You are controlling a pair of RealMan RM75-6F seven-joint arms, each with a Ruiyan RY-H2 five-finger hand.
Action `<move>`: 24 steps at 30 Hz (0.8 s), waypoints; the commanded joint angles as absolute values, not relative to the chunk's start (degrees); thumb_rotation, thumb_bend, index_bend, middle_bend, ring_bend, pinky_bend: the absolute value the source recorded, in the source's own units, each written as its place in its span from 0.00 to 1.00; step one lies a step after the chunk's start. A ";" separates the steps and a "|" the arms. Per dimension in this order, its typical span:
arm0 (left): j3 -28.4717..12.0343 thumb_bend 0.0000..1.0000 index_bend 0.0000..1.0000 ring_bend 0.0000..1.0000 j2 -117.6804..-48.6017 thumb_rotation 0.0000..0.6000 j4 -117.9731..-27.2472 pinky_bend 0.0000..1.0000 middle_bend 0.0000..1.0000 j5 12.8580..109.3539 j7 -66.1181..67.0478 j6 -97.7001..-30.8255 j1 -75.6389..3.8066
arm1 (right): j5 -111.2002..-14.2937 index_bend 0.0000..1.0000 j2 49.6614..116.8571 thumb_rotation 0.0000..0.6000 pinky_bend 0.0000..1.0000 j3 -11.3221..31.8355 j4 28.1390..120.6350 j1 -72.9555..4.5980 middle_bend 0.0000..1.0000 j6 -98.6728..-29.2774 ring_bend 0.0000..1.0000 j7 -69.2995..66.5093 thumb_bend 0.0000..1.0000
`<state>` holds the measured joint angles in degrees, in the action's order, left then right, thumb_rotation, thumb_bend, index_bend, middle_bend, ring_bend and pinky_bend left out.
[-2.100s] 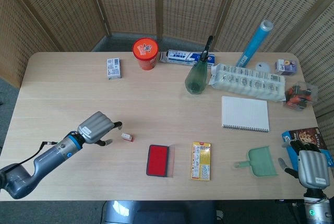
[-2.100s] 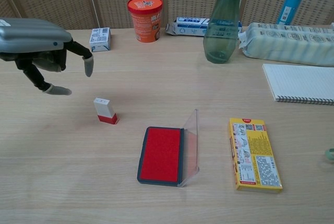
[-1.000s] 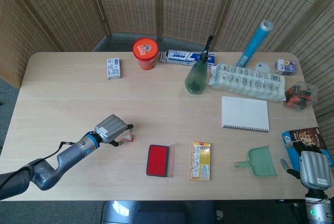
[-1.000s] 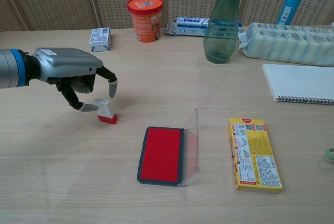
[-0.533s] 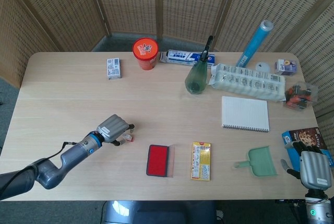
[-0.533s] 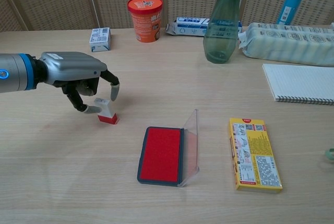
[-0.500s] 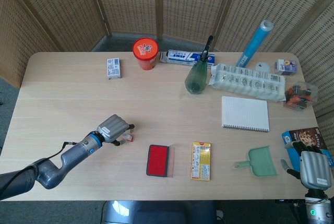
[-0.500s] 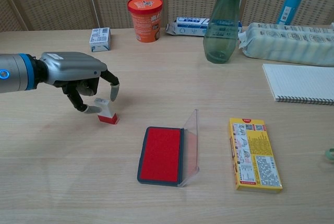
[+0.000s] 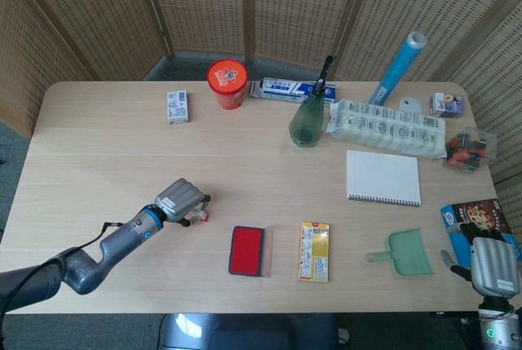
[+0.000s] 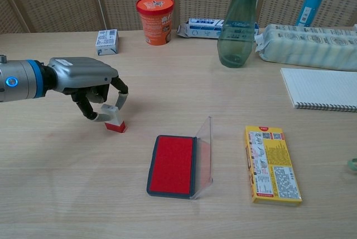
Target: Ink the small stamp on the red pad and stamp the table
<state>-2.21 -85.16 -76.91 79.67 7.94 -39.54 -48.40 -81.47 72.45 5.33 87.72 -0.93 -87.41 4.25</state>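
The small stamp (image 10: pixel 114 121), white on top with a red base, stands on the table (image 10: pixel 67 194) left of the red ink pad (image 10: pixel 172 164). My left hand (image 10: pixel 83 80) is low over it, and a fingertip and the thumb pinch its white top from both sides. The head view shows the same left hand (image 9: pixel 181 200) covering most of the stamp (image 9: pixel 199 215), with the pad (image 9: pixel 245 250) to its right, lid up. Far off at the table's front right corner, my right hand (image 9: pixel 488 262) holds nothing, its fingers apart.
A yellow box (image 10: pixel 272 164) lies right of the pad. A green dustpan (image 9: pixel 405 253) and a notebook (image 9: pixel 383 177) are on the right. A green bottle (image 9: pixel 307 121), an orange cup (image 9: pixel 227 83) and a small box (image 9: pixel 177 107) stand at the back.
My left hand came in from the left, lowered onto the stamp and drew its finger and thumb in against it. The stamp stays where it was. The right hand is still.
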 commanded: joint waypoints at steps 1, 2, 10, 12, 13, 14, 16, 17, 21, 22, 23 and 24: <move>-2.18 0.34 0.50 1.00 -85.09 0.95 -76.88 0.93 1.00 79.34 8.33 -39.26 -48.65 | -81.41 0.44 72.49 0.99 0.37 5.31 87.65 -0.88 0.44 -87.36 0.47 4.14 0.26; -2.17 0.34 0.51 1.00 -85.07 0.95 -76.87 0.93 1.00 79.23 8.44 -39.16 -48.75 | -81.41 0.44 72.51 0.99 0.37 5.30 87.61 -0.85 0.44 -87.37 0.47 4.12 0.26; -2.25 0.38 0.62 1.00 -85.17 0.95 -76.51 0.93 1.00 78.66 8.80 -38.57 -49.54 | -81.36 0.44 72.38 0.98 0.37 5.39 87.72 -0.58 0.44 -87.77 0.47 4.26 0.26; -2.17 0.38 0.63 1.00 -85.19 0.95 -76.42 0.93 1.00 78.57 8.76 -38.36 -49.66 | -81.36 0.44 72.34 0.98 0.37 5.38 87.78 -0.52 0.44 -87.84 0.47 4.31 0.26; -2.15 0.38 0.63 1.00 -85.20 0.95 -76.38 0.93 1.00 78.51 8.69 -38.21 -49.73 | -81.35 0.44 72.32 0.99 0.37 5.38 87.81 -0.49 0.44 -87.87 0.47 4.33 0.26; -2.13 0.38 0.64 1.00 -85.18 0.95 -76.38 0.93 1.00 78.43 8.58 -38.06 -49.79 | -81.36 0.44 72.31 0.98 0.37 5.37 87.85 -0.46 0.44 -87.92 0.47 4.35 0.26; -2.20 0.39 0.64 1.00 -84.96 0.95 -76.59 0.93 1.00 78.30 8.06 -37.80 -49.96 | -81.41 0.44 72.28 0.99 0.37 5.35 87.91 -0.38 0.44 -88.02 0.47 4.39 0.26; -2.30 0.38 0.64 1.00 -84.66 0.95 -76.88 0.93 1.00 78.37 7.64 -37.74 -50.11 | -81.46 0.44 72.26 0.98 0.37 5.37 87.94 -0.35 0.44 -88.12 0.47 4.39 0.26; -2.88 0.38 0.64 1.00 -82.92 0.95 -78.67 0.93 1.00 79.59 5.86 -38.49 -50.58 | -81.63 0.44 72.24 0.98 0.37 5.39 87.94 -0.26 0.44 -88.33 0.47 4.21 0.26; -3.06 0.38 0.64 1.00 -82.26 0.95 -79.49 0.93 1.00 80.01 5.01 -38.59 -50.76 | -81.64 0.44 72.25 0.98 0.37 5.39 87.91 -0.24 0.44 -88.35 0.47 4.12 0.26; -3.26 0.38 0.64 1.00 -81.67 0.95 -80.30 0.93 1.00 80.33 4.25 -38.65 -50.92 | -81.64 0.44 72.27 0.98 0.37 5.40 87.88 -0.22 0.44 -88.35 0.47 4.05 0.26; -3.41 0.38 0.64 1.00 -80.82 0.95 -81.37 0.93 1.00 80.94 3.21 -38.60 -51.21 | -81.65 0.44 72.30 0.98 0.37 5.39 87.81 -0.21 0.44 -88.35 0.47 3.91 0.26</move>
